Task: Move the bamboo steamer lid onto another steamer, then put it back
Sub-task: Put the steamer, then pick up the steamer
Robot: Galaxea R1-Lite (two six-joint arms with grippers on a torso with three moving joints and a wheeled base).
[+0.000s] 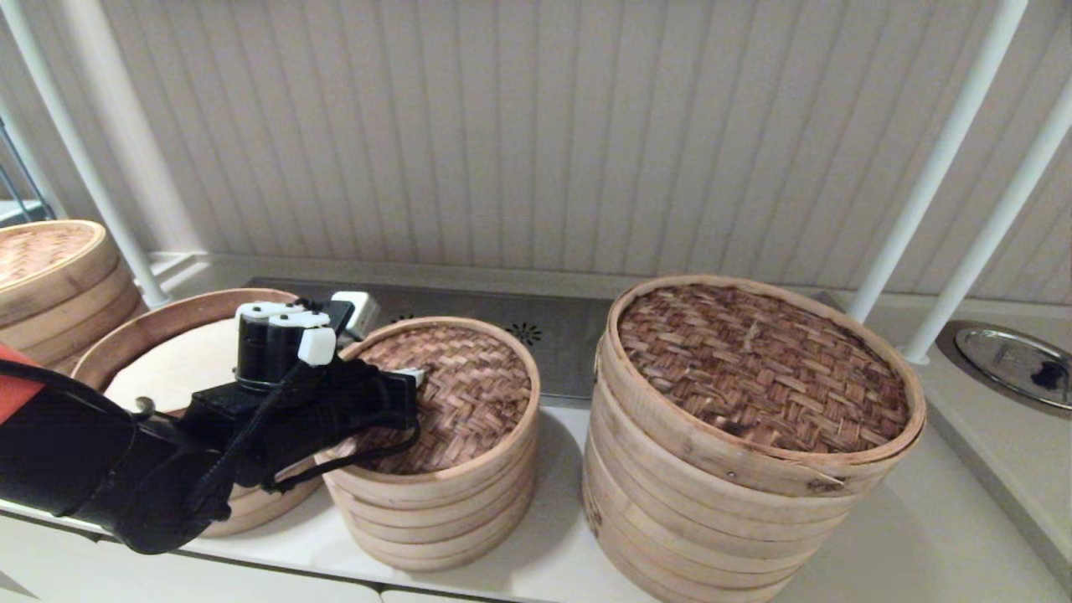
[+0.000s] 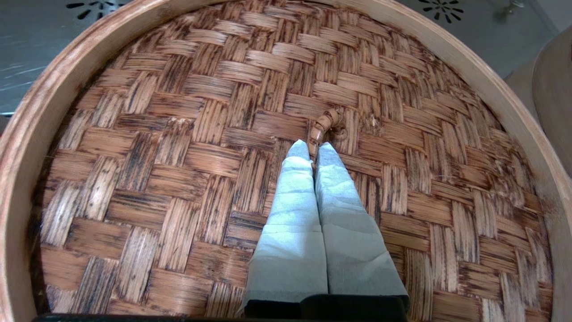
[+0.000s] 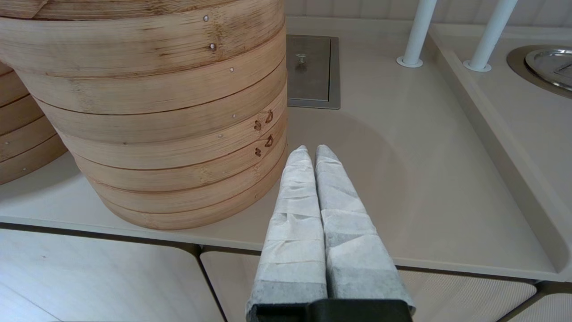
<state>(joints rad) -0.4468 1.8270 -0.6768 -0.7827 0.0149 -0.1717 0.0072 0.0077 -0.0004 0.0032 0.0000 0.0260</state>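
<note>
The bamboo steamer lid [image 1: 465, 394], with its tan herringbone weave and pale rim, lies level on the middle stack of pale rings [image 1: 435, 511]. My left gripper [image 1: 413, 377] reaches over it from the left. In the left wrist view the gripper [image 2: 315, 147] is shut short of the lid's small dark loop handle [image 2: 326, 121], which lies just past the tips. The other steamer [image 1: 109, 352], short with a white liner [image 1: 176, 360] inside, stands open directly left of the lid, partly behind my arm. My right gripper [image 3: 311, 150] is shut and empty, low by the counter's front edge.
The widest, tallest stack [image 1: 737, 502], with its dark coarse lid [image 1: 762, 368], stands right of the middle stack. Another steamer [image 1: 50, 276] sits far left. A metal vent plate [image 1: 553, 335] lies behind, white poles [image 1: 930, 184] rise at the right, and there is a round metal cover [image 1: 1005, 356].
</note>
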